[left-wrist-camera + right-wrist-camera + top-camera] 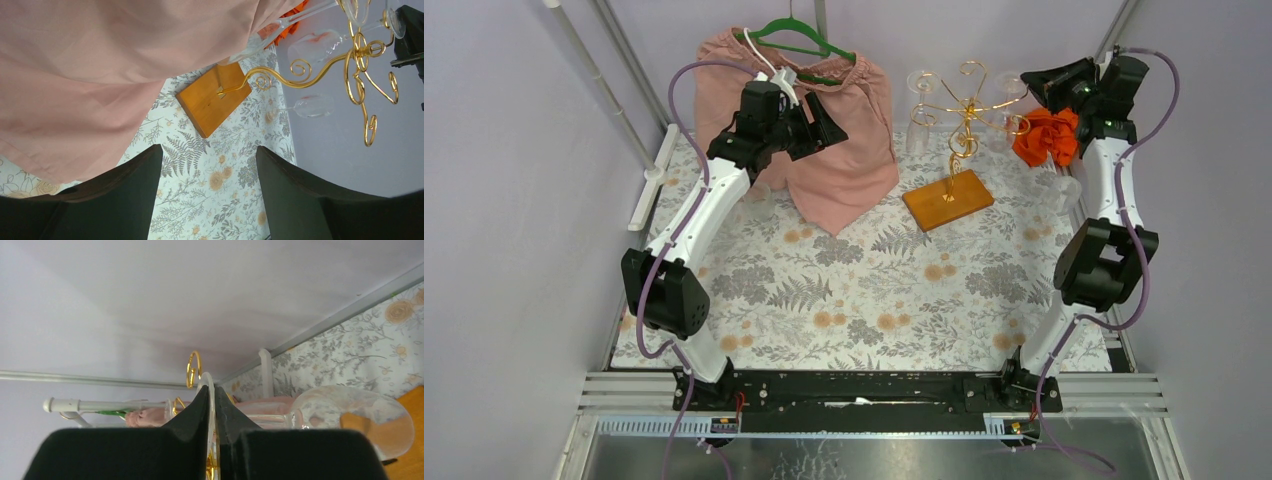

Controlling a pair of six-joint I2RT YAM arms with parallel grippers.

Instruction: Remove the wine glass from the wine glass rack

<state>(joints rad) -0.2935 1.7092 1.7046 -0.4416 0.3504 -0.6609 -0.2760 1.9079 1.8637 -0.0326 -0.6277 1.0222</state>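
The wine glass rack is gold wire on an orange-brown wooden base at the back middle of the table. Clear wine glasses hang from it, one on the left and one on the right. My right gripper is raised at the rack's right arm. In the right wrist view it is shut on the thin edge of a wine glass foot, with a glass bowl to the right. My left gripper is open and empty by the pink garment; its wrist view shows the rack and glasses.
A pink garment hangs on a green hanger at the back left, close to my left gripper. An orange cloth lies at the back right under the right arm. A clear glass object sits near the right edge. White rails border the table.
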